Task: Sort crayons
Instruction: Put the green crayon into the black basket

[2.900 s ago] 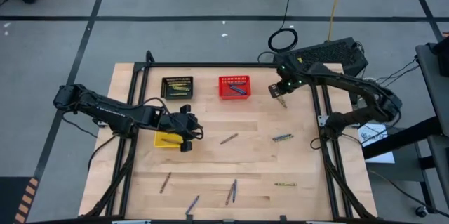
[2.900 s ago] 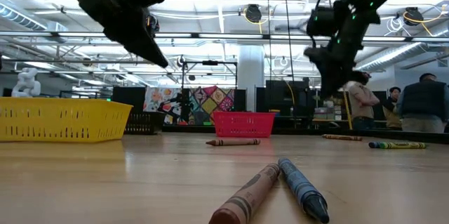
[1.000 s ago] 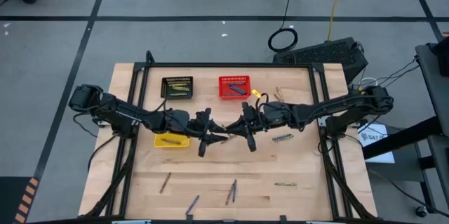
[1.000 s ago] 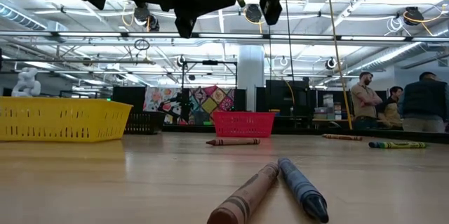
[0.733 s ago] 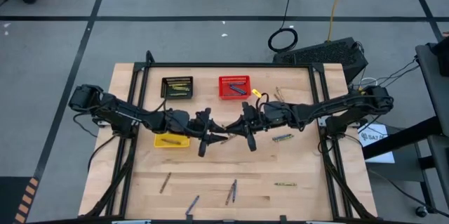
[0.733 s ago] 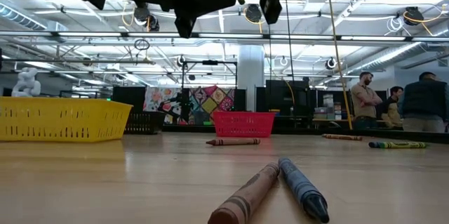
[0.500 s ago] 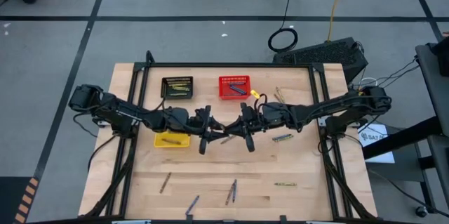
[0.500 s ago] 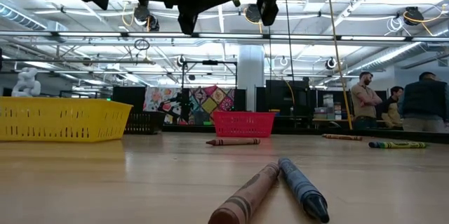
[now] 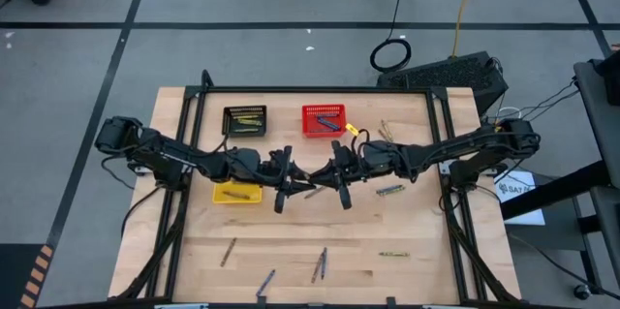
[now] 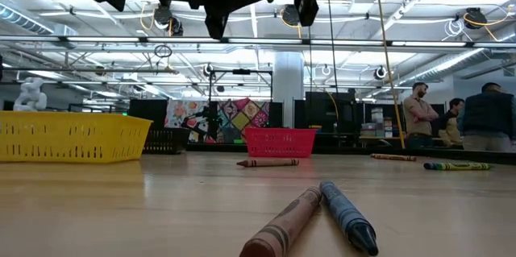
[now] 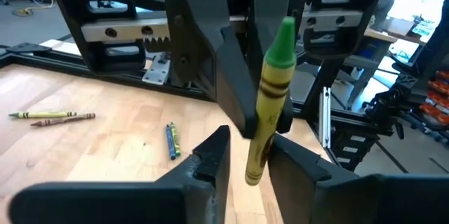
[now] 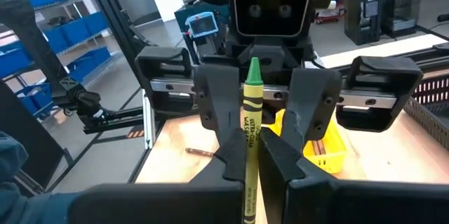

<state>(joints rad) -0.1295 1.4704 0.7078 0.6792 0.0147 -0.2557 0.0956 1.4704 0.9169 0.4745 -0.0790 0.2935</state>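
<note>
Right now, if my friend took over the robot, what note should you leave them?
Right gripper: shut on a green crayon, held upright over mid-table.
Left gripper: open, fingers on either side of that crayon's lower end, not clamped yet.
Done: some crayons lie in the black basket, the red basket and the yellow basket.
Left: finish the hand-over, drop the green crayon in its basket, then sort the loose crayons scattered across the table's middle and near side.

Black basket [image 9: 244, 120] and red basket [image 9: 323, 119] stand upper centre on the bench [image 9: 417, 270]; yellow basket [image 9: 237, 193] lies centre left.
</note>
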